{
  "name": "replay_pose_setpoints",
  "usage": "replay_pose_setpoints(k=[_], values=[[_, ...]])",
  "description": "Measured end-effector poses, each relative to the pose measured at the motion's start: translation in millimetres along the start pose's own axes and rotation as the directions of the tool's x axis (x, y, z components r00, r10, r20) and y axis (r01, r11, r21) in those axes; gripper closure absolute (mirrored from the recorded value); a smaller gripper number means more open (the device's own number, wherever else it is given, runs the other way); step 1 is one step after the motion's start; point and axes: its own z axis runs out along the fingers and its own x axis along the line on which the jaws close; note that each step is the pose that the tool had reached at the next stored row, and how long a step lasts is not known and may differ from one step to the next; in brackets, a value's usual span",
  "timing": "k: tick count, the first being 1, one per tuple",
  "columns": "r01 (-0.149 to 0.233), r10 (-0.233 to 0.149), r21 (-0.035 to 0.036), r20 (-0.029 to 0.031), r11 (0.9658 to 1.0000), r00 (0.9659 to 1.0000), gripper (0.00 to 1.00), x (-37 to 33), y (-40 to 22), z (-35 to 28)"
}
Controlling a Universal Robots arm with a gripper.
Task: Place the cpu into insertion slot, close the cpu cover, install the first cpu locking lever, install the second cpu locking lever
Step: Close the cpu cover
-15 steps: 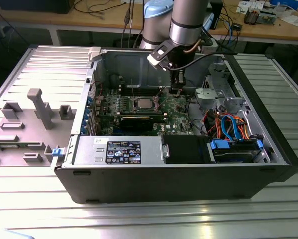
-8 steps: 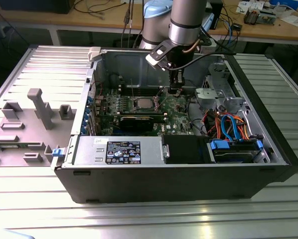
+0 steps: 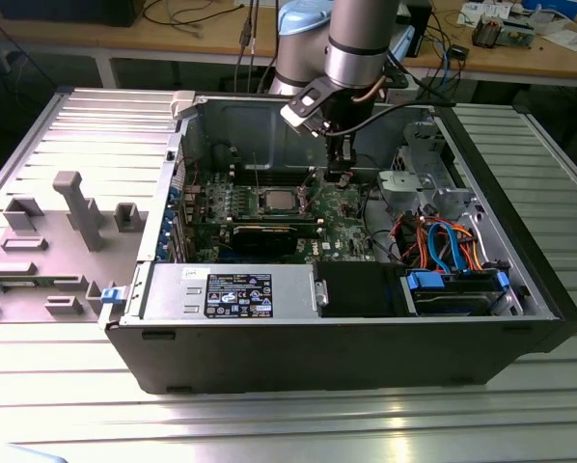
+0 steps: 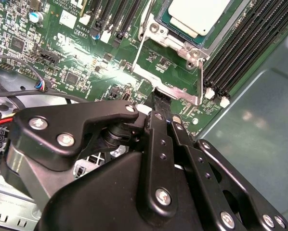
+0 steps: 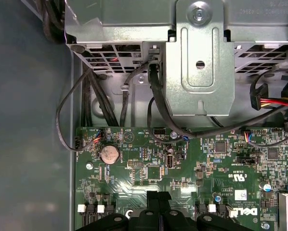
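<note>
One computer case [image 3: 337, 371]. One robot arm [image 3: 361, 39], one gripper [image 3: 339, 177]. One green circuit board [image 5: 192, 159]. One silver chip [image 4: 199, 14]. One coin battery [image 5: 109, 154]. One black expansion card [image 3: 269, 234]. One grey power supply [image 3: 168, 289].

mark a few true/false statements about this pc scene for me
1. The end effector is carrying the cpu. False: the cpu lies flat on the motherboard, apart from the end effector.
2. The computer case lies open on a ribbed metal table. True.
3. A grey fixture stands at the exterior view's right of the case. False: it stands at the exterior view's left.
4. A round coin battery sits on the motherboard. True.
</note>
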Motion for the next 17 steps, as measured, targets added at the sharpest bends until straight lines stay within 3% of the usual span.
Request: replay_pose_setpoints(k=[17], values=[[0.000,0.000,-0.0001,0.0000,1.0000,1.0000,0.89,0.0,-3.8,0.0]])
